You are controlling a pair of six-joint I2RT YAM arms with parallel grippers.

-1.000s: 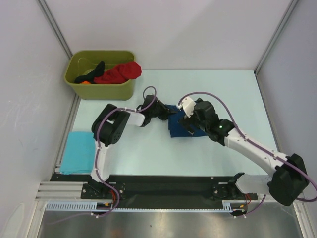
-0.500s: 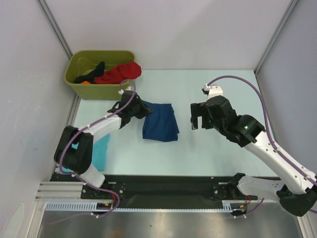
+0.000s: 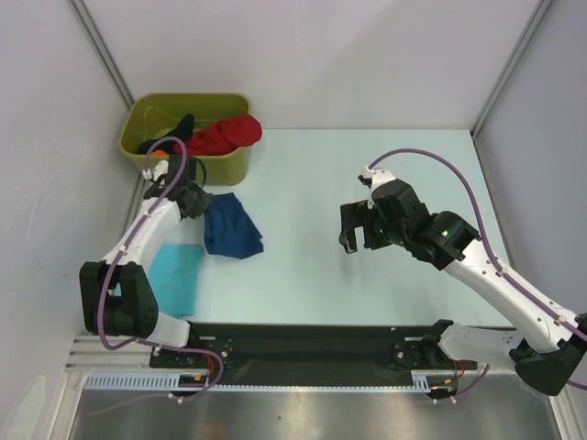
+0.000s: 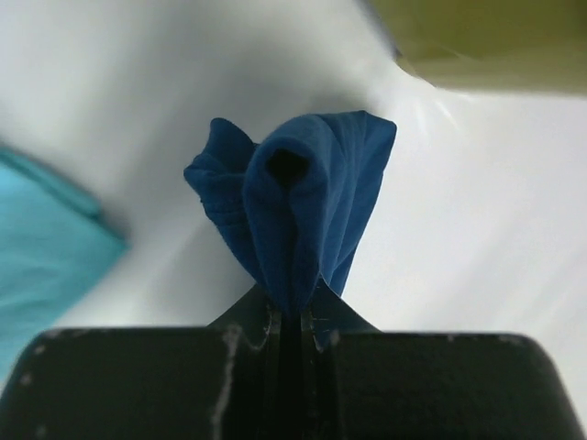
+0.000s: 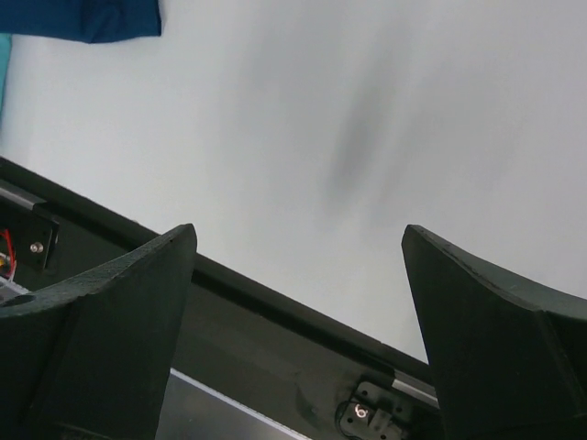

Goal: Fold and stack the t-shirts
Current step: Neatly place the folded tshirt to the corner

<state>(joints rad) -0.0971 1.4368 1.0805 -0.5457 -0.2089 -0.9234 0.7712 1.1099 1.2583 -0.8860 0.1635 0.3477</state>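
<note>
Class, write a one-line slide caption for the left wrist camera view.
Left gripper pinches a bunched edge of the navy t-shirt; turquoise t-shirt and olive bin at the frame's edges.

An olive-green bin (image 3: 197, 169) is sitting just beyond the left gripper (image 3: 200, 202), near its tip and slightly to one side. A pale table (image 3: 303, 174) is lying under both tools and spreading wide around the right gripper (image 3: 359, 241). A black strip (image 3: 312, 337) is running along the table's near edge, well back from that gripper, and a silver rail (image 3: 303, 387) is lying just in front of the strip. Grey walls (image 3: 37, 183) are standing on each side, well out from the grippers.
</note>
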